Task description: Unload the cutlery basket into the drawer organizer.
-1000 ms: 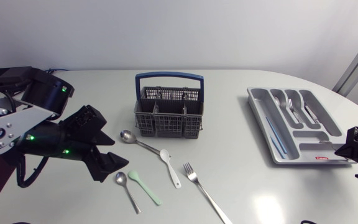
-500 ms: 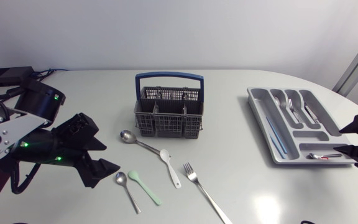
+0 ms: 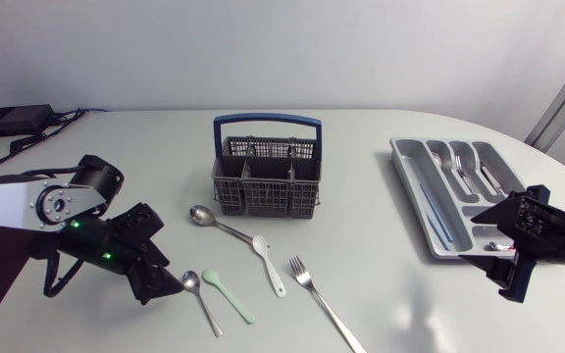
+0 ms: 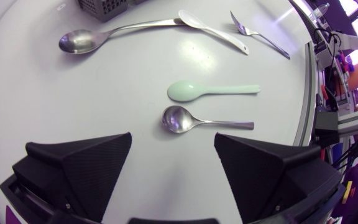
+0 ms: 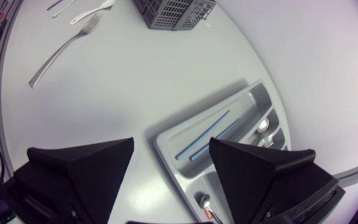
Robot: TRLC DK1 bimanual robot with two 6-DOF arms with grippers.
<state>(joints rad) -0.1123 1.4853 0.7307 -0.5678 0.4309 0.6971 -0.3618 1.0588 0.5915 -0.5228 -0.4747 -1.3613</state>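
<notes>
Table (image 3: 410, 304), organizer (image 3: 409, 165) corner behind right arm (image 3: 545, 231)

The white tabletop (image 3: 381, 196) had a rounded edge and a soft patch of glare near its front; at its far left corner lay a black box (image 3: 13, 120) with cables (image 3: 29, 142).

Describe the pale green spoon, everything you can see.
The pale green spoon looks like matte plastic, one piece: oval bowl, slim straight handle. It lies flat on the white table, ahead of the open left gripper, just beyond the small steel spoon and roughly parallel to it, with a gap between. Only the table touches it.
</notes>
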